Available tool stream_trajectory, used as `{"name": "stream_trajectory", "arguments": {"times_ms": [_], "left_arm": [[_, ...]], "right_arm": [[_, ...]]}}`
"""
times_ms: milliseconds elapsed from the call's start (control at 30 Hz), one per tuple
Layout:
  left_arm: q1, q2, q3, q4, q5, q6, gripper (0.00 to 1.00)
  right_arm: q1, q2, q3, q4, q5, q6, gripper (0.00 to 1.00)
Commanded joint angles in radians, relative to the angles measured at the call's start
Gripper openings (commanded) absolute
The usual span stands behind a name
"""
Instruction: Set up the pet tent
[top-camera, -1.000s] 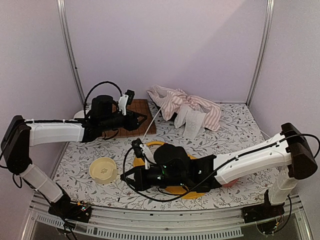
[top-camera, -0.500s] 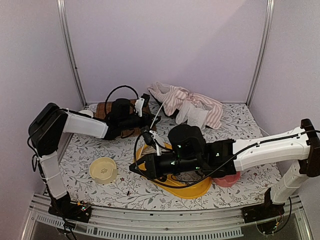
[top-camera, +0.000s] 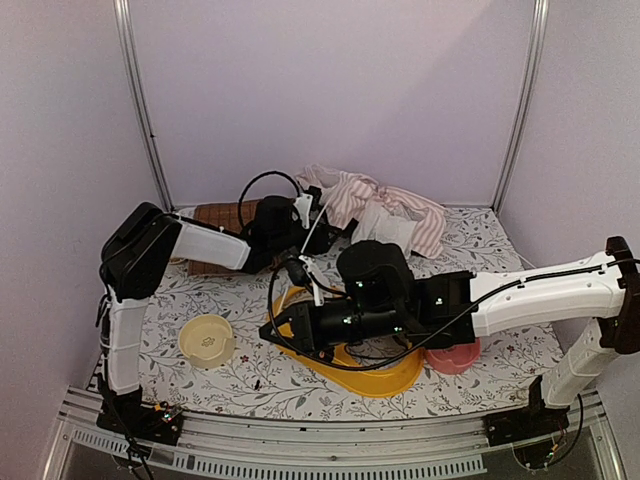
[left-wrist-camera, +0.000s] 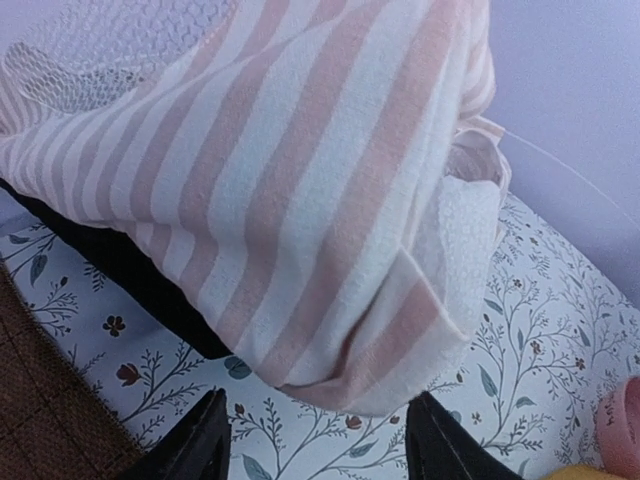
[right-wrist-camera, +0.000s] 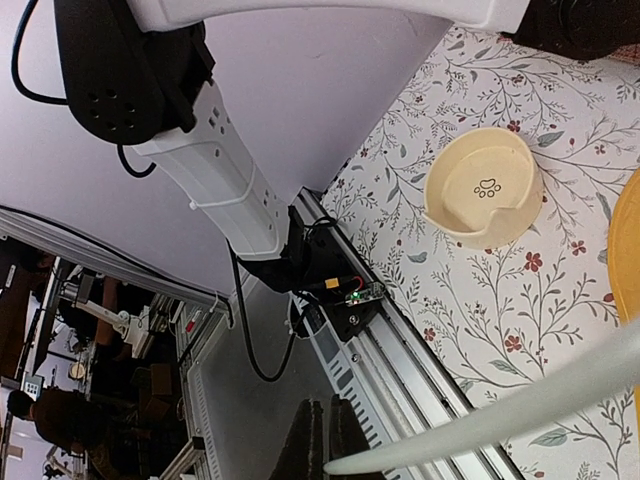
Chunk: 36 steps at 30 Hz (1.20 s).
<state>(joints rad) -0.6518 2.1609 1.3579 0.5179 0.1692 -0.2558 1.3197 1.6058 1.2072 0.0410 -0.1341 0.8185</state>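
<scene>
Pet tent (top-camera: 385, 215) lies as a crumpled striped heap at 12 o'clock on the table (top-camera: 520, 270). The left wrist view shows the left gripper (left-wrist-camera: 320, 440) spread wide just short of the fabric, holding nothing. The right wrist view shows the right gripper (right-wrist-camera: 322, 440) nearly pressed together, with a blurred white pole (right-wrist-camera: 500, 400) crossing beside it, held or not I cannot tell. At 8 o'clock a cream bowl (top-camera: 186, 344) shows just a paw print inside, and the pink bowl (top-camera: 455, 358) at 4 o'clock is half hidden.
</scene>
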Motion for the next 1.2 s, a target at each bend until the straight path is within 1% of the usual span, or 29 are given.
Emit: {"name": "stream_trajectory", "arguments": {"times_ms": [0, 67, 133, 200, 267, 400, 567, 667, 867, 1067, 1167], "left_arm": [[-0.006, 0.033, 0.071, -0.011, -0.042, -0.021, 0.57], [-0.006, 0.039, 0.088, -0.013, -0.049, -0.025, 0.51], [-0.007, 0.044, 0.101, -0.011, -0.055, -0.029, 0.40], [-0.008, 0.048, 0.111, -0.012, -0.056, -0.027, 0.18], [-0.013, 0.046, 0.115, -0.022, -0.058, -0.020, 0.01], [-0.028, 0.009, 0.064, -0.004, -0.070, 0.005, 0.00], [-0.048, -0.096, -0.076, 0.078, -0.055, 0.020, 0.00], [-0.069, -0.170, -0.160, 0.117, -0.047, 0.031, 0.00], [-0.117, -0.327, -0.294, 0.148, -0.048, 0.062, 0.00], [-0.155, -0.422, -0.416, 0.171, -0.062, 0.073, 0.00], [-0.179, -0.463, -0.464, 0.174, -0.074, 0.081, 0.00]], "right_arm": [[-0.015, -0.040, 0.034, -0.011, 0.055, -0.055, 0.00], [-0.016, -0.049, 0.035, -0.016, 0.066, -0.053, 0.00], [-0.019, -0.058, 0.039, -0.034, 0.079, -0.051, 0.00], [-0.025, -0.071, 0.042, -0.051, 0.088, -0.045, 0.00], [-0.033, -0.087, 0.043, -0.071, 0.104, -0.037, 0.00], [-0.053, -0.129, 0.055, -0.102, 0.133, -0.023, 0.00], [-0.071, -0.175, 0.081, -0.157, 0.211, -0.016, 0.00], [-0.073, -0.194, 0.124, -0.205, 0.278, -0.041, 0.00], [-0.073, -0.186, 0.225, -0.304, 0.383, -0.102, 0.00], [-0.080, -0.191, 0.272, -0.375, 0.483, -0.129, 0.00], [-0.103, -0.189, 0.287, -0.397, 0.489, -0.138, 0.00]]}}
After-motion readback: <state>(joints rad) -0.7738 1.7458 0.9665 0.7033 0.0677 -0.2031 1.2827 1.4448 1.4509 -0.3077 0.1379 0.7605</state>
